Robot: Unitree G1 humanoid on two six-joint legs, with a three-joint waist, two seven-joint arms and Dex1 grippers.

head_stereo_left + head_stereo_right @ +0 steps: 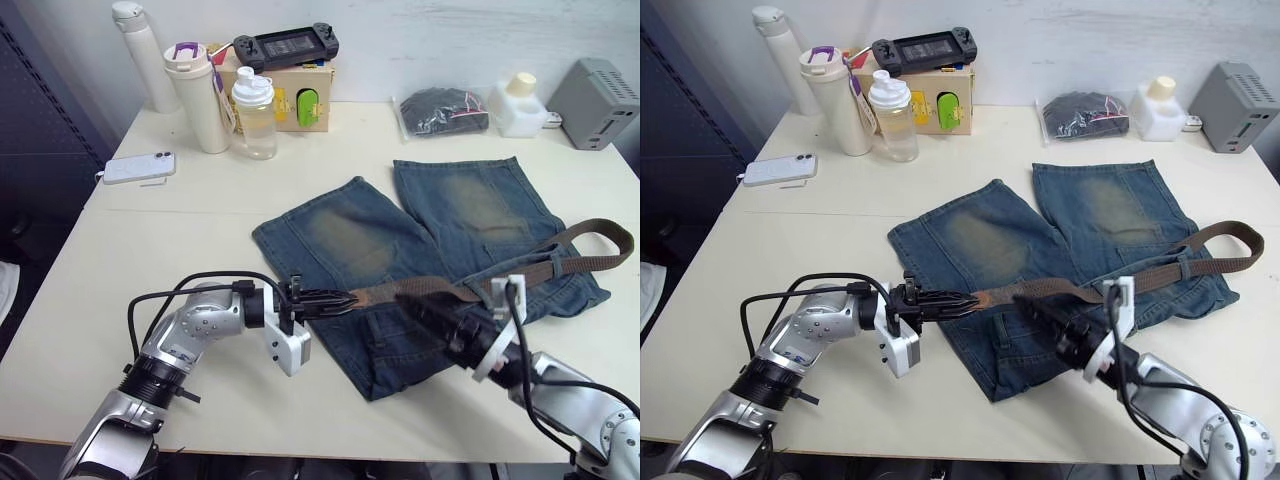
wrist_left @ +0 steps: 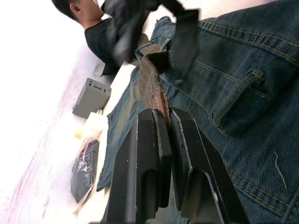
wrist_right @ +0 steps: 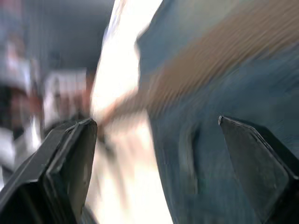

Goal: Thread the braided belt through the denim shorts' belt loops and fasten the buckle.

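The denim shorts (image 1: 430, 230) lie flat on the table, legs pointing away and waistband nearest me. The braided belt (image 1: 560, 262) runs along the waistband and curls into a loop past the shorts' right edge. My left gripper (image 1: 345, 300) is shut on the belt's tan end tab (image 2: 161, 100) at the shorts' left side. My right gripper (image 1: 412, 303) hovers open over the belt at mid-waistband; its fingers (image 3: 70, 158) stand wide apart. One of the belt loops (image 2: 238, 93) lies beside the left gripper. The buckle is hidden.
Along the back of the table stand a phone (image 1: 138, 167), bottles (image 1: 255, 115), a box (image 1: 290, 95) with a game console on top, a dark bundle in a clear bag (image 1: 443, 110), a white jar (image 1: 518, 105) and a grey device (image 1: 592, 102). A person (image 2: 98, 42) sits beyond the table.
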